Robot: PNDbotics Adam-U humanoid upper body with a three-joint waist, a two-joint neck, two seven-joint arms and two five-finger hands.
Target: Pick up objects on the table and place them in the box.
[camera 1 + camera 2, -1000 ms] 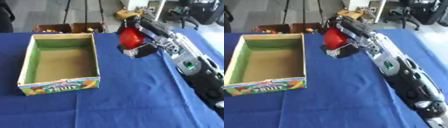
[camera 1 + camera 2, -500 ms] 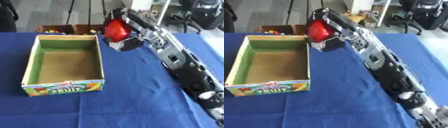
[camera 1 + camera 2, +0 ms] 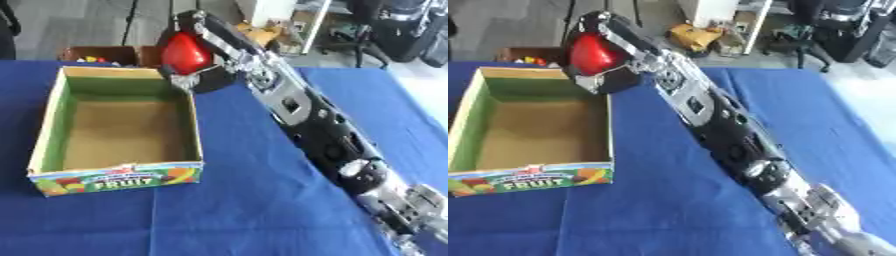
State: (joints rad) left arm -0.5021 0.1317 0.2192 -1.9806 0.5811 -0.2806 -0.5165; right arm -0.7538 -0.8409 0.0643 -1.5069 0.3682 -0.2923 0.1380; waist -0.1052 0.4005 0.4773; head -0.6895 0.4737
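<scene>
Cardboard box (image 3: 52, 125), printed with the word FRUIT on its near wall, sat open and empty at the left of the blue surface (image 3: 245, 200), its brown floor bare. At its far right corner the right robot hand (image 3: 610, 75) was curled around a red object (image 3: 184, 52), round and glossy, carried clear of the surface. A second before, the same hand had held it well to the right of the box, over open cloth; it had since swung leftward until the object hung over the box's far right rim. The carry looked nearly done, with only a short move inward and a release left. The long black and silver arm (image 3: 324, 135) stretched away toward the lower right. The left robot hand was out of view.
</scene>
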